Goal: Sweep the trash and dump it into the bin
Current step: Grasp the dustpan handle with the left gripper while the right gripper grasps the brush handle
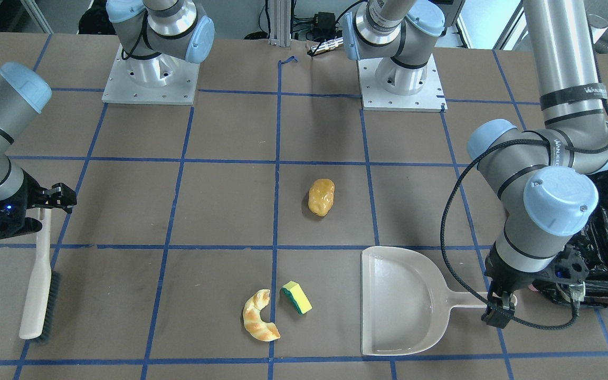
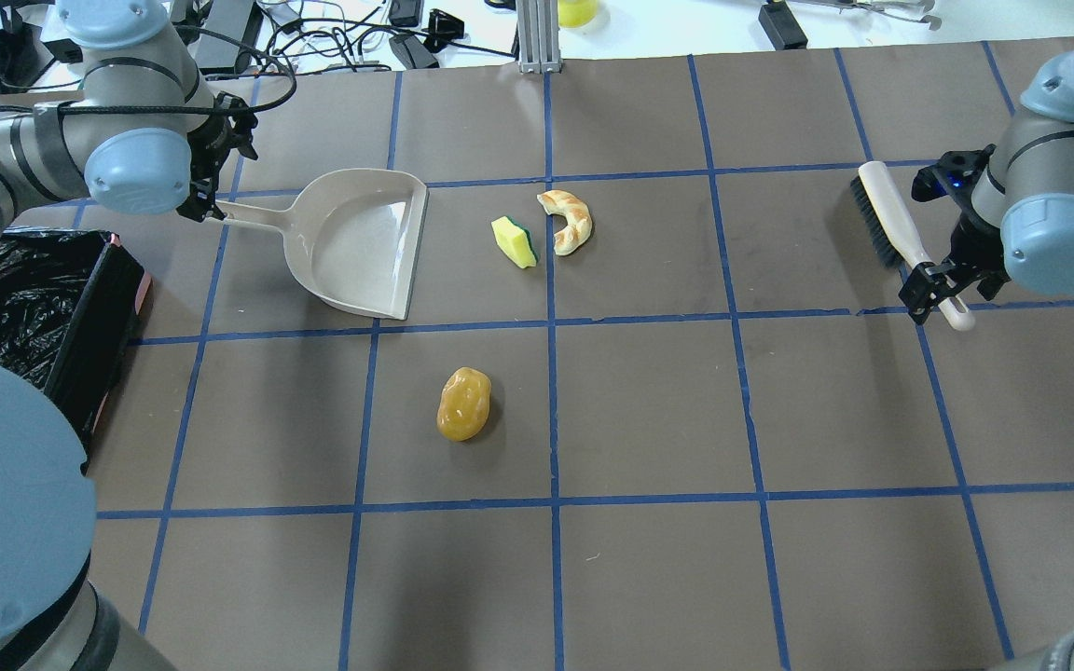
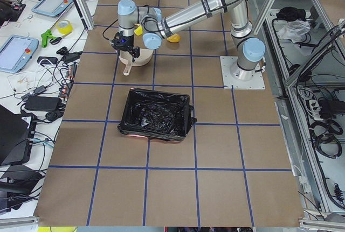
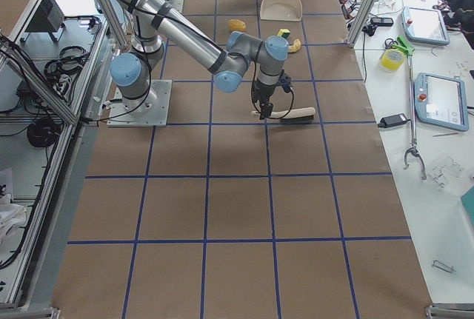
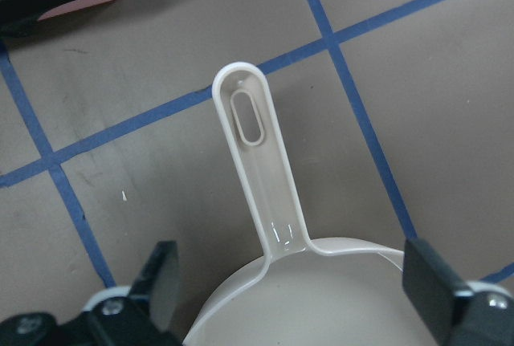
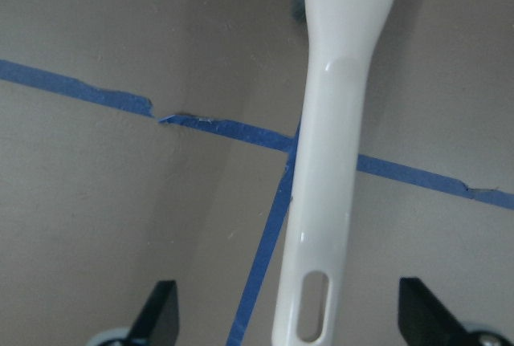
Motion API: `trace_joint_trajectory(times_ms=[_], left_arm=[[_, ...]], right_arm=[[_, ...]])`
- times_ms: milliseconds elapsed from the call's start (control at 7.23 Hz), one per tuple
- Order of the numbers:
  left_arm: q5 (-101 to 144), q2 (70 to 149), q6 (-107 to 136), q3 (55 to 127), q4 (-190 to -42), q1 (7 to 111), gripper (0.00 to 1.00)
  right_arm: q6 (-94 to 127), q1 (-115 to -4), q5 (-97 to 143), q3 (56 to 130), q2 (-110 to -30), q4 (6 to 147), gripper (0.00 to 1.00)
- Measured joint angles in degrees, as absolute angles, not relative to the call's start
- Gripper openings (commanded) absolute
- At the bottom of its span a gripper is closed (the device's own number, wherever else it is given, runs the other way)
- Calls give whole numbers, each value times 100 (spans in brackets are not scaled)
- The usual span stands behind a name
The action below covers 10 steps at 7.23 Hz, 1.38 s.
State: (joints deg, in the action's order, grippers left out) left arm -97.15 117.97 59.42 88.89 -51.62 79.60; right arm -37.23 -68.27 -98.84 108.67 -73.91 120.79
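The left tool (image 5: 299,278) is hovering, jaws apart, astride the dustpan (image 2: 360,238) handle; the right tool (image 6: 293,310), equally wide, is straddling the brush (image 2: 887,219) handle. The sponge (image 2: 515,241) and croissant (image 2: 570,221) are lying just off the dustpan's open lip (the bread piece (image 2: 464,403) is sitting alone on open bench (image 2: 779,401)), and the bin (image 2: 24,298) is standing near the handle end.

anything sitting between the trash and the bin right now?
Only the dustpan: it lies between the sponge, the croissant and the bin, with its open mouth facing them. Nothing visible lies between the bread piece and the bin.
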Motion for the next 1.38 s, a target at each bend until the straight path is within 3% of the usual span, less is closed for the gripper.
trace_joint_trajectory(times_ms=[415, 553, 830, 968, 1106, 1383], left_arm=[[-9728, 12088, 6051, 8891, -4812, 7890, 100], [-9729, 12139, 6070, 8905, -4791, 7889, 100], [-9738, 12169, 6238, 8942, -4788, 7889, 100], [-9743, 12171, 6303, 8943, -4789, 7889, 92], [-9746, 12172, 6383, 8943, -4790, 7890, 76], [-9749, 12173, 6614, 8955, -4790, 7888, 74]], right_arm=[[-3593, -6755, -9873, 10868, -7199, 12207, 86], [-3576, -6740, -9873, 10857, -7161, 12213, 77], [-3507, -6734, -9878, 10813, -7141, 12209, 38], [-3433, -6733, -9877, 10801, -7140, 12203, 27], [-3334, -6730, -9869, 10797, -7142, 12196, 23], [-3174, -6720, -9713, 10793, -7153, 12187, 13]])
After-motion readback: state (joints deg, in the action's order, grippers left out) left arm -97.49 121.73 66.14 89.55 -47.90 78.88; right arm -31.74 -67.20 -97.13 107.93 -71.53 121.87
